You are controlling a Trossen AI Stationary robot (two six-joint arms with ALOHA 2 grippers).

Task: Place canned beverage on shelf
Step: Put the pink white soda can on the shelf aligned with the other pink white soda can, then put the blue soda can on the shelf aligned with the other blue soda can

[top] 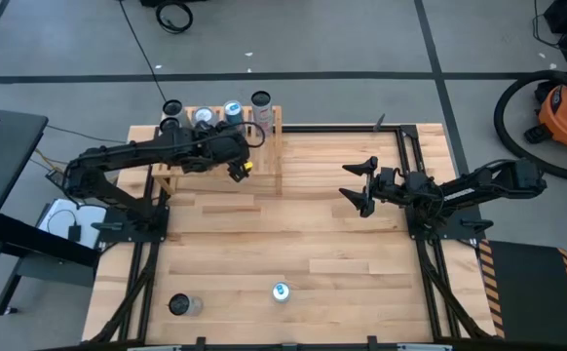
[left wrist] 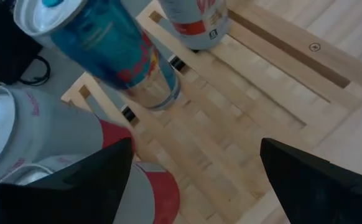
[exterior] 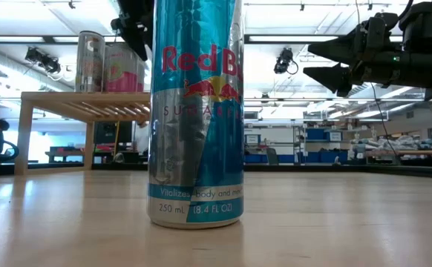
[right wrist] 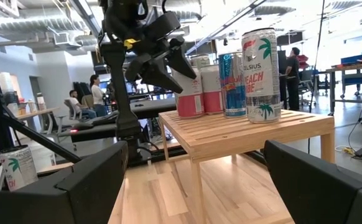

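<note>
1. The table [top: 293, 234] is a pale plank top on a dark frame, standing on a grey floor crossed by dark tape lines.
2. An orange and black shop vacuum [top: 566, 112] with its hose sits on the floor off the table's far right corner.
3. Beyond the table, the low view shows an open workshop with ceiling light strips, benches and blue bins; several people [right wrist: 94, 93] stand or sit far back in the right wrist view.
4. The shelf [top: 220, 146], a low slatted wooden rack, stands at the table's far left edge.
5. On its slats stand several upright cans in a row: a white Celsius can [right wrist: 260, 74] at one end, a blue Red Bull can [right wrist: 232, 84] beside it, then white cans with red bands [right wrist: 196, 93].
6. A blue and silver Red Bull can [top: 281, 292] stands upright on the near part of the table, well apart from the shelf; it fills the low view.
7. Another can [top: 182, 305] stands near the front left corner.
8. The left gripper [top: 237, 168] hovers over the shelf's near side just beside the cans, fingers spread and holding nothing.
9. The right gripper [top: 361, 185] hangs above the table's right half, jaws released and empty, pointing toward the shelf.
</note>
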